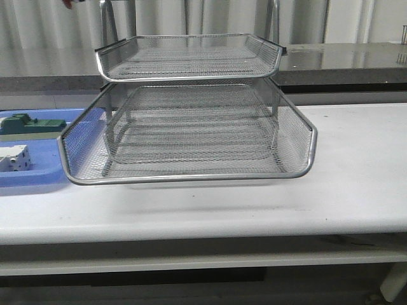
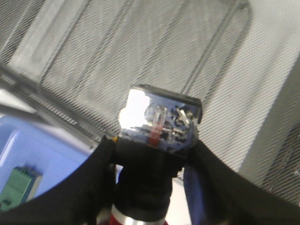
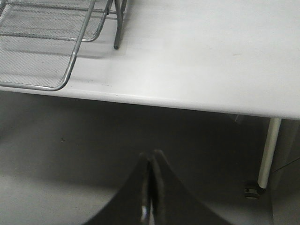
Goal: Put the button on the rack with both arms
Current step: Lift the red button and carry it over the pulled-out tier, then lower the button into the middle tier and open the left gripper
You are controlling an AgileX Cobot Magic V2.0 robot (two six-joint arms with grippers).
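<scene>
In the left wrist view my left gripper (image 2: 152, 147) is shut on the button (image 2: 159, 136). Its black body sits between the fingers, the blue-tinted rear block points away from the wrist, and the silver collar and red cap show near the wrist. Behind it lies the mesh of the rack (image 2: 140, 51). The rack (image 1: 191, 178) stands mid-table in the front view, its middle tray slid forward; neither arm shows there. My right gripper (image 3: 152, 157) is shut on nothing, hanging off the table's front edge (image 3: 187, 105), with a rack corner (image 3: 70, 70) nearby.
A flat blue tray (image 1: 38, 181) left of the rack holds a green block (image 1: 25, 124) and a white block (image 1: 14, 157). That tray (image 2: 47, 154) and green block (image 2: 18, 187) show beside the left fingers. A table leg (image 3: 267, 150) stands near the right gripper.
</scene>
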